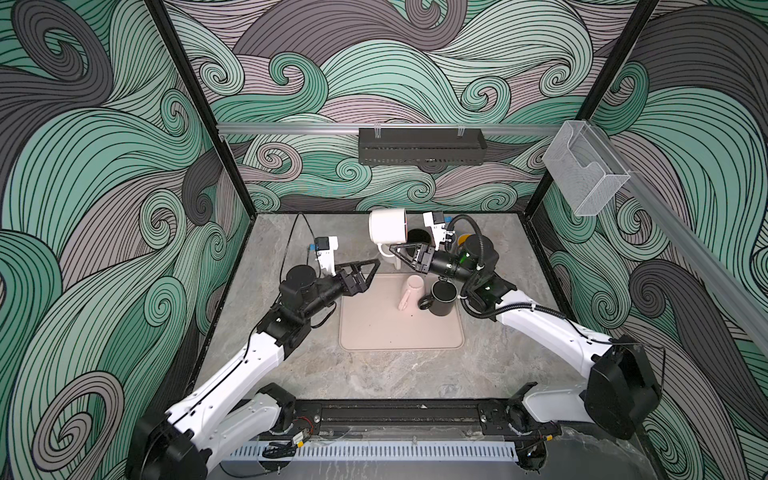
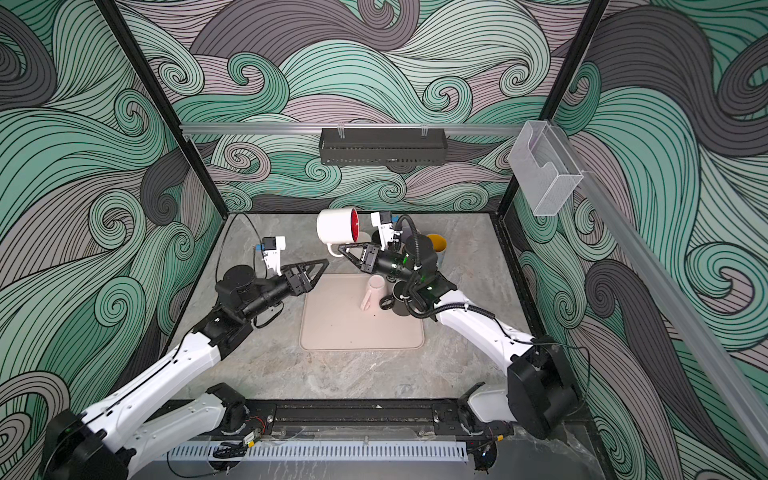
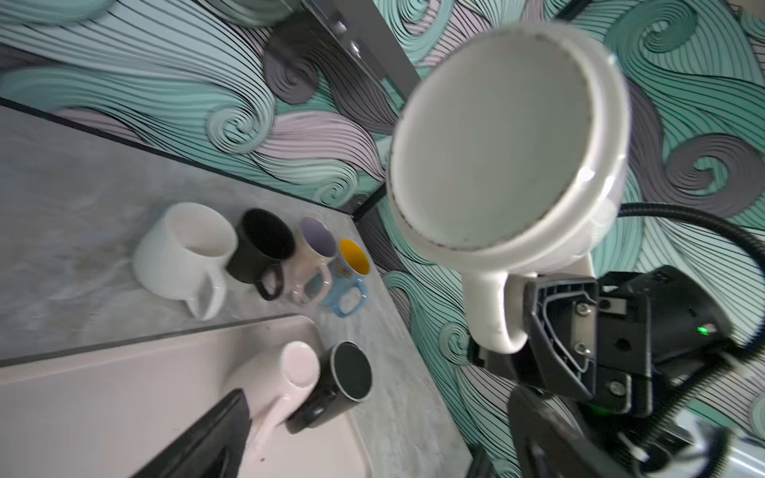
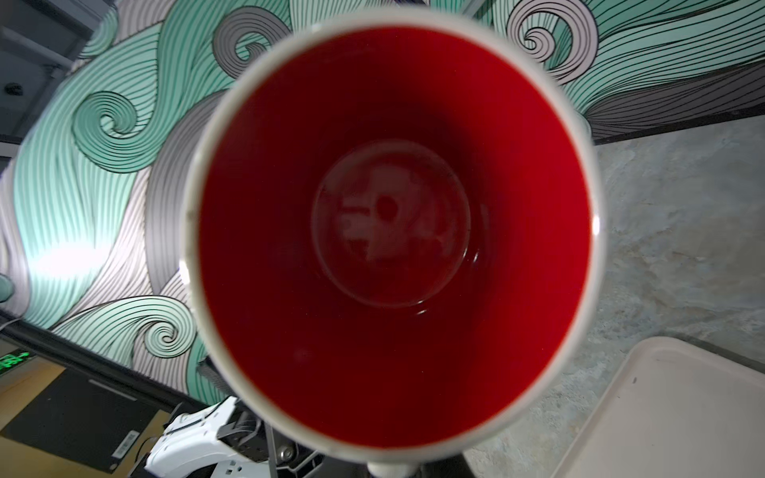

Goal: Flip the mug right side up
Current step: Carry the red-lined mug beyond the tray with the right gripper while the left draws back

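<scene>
- Grips the white mug [image 1: 387, 226] by its handle with the right claw [image 1: 394, 250], closed tight on it, clear of the bench [image 1: 291, 365] and above its far middle.
- Lies sideways in the air at this point: red mouth facing right, base facing left. Judged roughly halfway through the turn.
- Leaves the left claw [image 1: 372, 272] wide open and empty, just left of the tray [image 1: 374, 332], apart from the mug.
- To finish well: roll the wrist until the mouth faces straight up, and pinch the handle firmly so the body cannot swing about it.
- Level the base before lowering. Pick bare bench clear of the far row, and let go only once the base sits flat.
- Shows nothing inside the held mug in the right wrist view: bare red glaze only.
- Counts 4 upright mugs in the far row, seemingly empty: white [image 3: 182, 256], black [image 3: 261, 248], lilac-lined [image 3: 316, 248], and blue with yellow lining [image 3: 352, 269].
- Finds 2 more on the tray, side by side: a pink mug [image 1: 411, 291], base up, and a black mug [image 1: 442, 297], whose facing cannot be told.
</scene>
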You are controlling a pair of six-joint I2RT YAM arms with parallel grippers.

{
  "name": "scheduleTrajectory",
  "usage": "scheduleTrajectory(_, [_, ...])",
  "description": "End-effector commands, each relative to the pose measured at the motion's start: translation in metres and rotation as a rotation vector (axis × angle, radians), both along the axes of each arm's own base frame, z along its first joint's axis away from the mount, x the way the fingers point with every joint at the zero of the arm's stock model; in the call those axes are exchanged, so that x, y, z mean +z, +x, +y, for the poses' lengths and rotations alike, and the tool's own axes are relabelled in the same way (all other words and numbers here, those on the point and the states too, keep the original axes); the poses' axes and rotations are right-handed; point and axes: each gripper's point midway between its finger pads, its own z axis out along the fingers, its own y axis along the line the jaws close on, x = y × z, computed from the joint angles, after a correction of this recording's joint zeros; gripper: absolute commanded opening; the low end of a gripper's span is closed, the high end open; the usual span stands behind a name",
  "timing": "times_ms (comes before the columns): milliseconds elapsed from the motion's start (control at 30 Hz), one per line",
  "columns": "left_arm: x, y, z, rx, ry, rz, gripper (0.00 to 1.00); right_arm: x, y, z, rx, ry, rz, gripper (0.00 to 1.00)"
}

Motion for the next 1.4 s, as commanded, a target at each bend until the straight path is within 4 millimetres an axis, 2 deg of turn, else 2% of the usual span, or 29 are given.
scheduleTrajectory(0, [-0.034, 0.001, 0.045, 0.206, 0.241, 0.022, 0.99, 0.014, 0.008, -0.001, -0.094, -0.103, -0.085, 0.0])
scheduleTrajectory(100, [-0.047, -0.007, 0.055, 0.217, 0.305, 0.086, 0.98, -0.009, 0.025, 0.0, -0.204, -0.269, -0.025, 0.0])
scheduleTrajectory(267, [-0.082, -0.023, 0.055, 0.15, 0.532, 0.289, 0.98, -0.05, 0.06, -0.008, -0.395, -0.59, 0.037, 0.0])
scheduleTrajectory(400, [-0.094, -0.032, 0.052, 0.165, 0.652, 0.292, 0.98, -0.073, 0.075, 0.0, -0.441, -0.736, 0.04, 0.0])
scheduleTrajectory(533, [-0.101, -0.037, 0.042, 0.129, 0.69, 0.284, 0.98, -0.089, 0.088, 0.011, -0.473, -0.86, 0.016, 0.0])
scheduleTrajectory(733, [-0.112, -0.045, 0.023, 0.047, 0.715, 0.29, 0.99, -0.118, 0.103, 0.03, -0.461, -0.941, 0.024, 0.0])
scheduleTrajectory(1000, [-0.121, -0.054, 0.011, -0.022, 0.652, 0.301, 0.99, -0.139, 0.12, 0.044, -0.45, -1.006, 0.03, 0.0])
scheduleTrajectory(1367, [-0.111, -0.056, 0.007, -0.029, 0.563, 0.213, 0.99, -0.17, 0.139, 0.062, -0.421, -1.044, 0.055, 0.0])
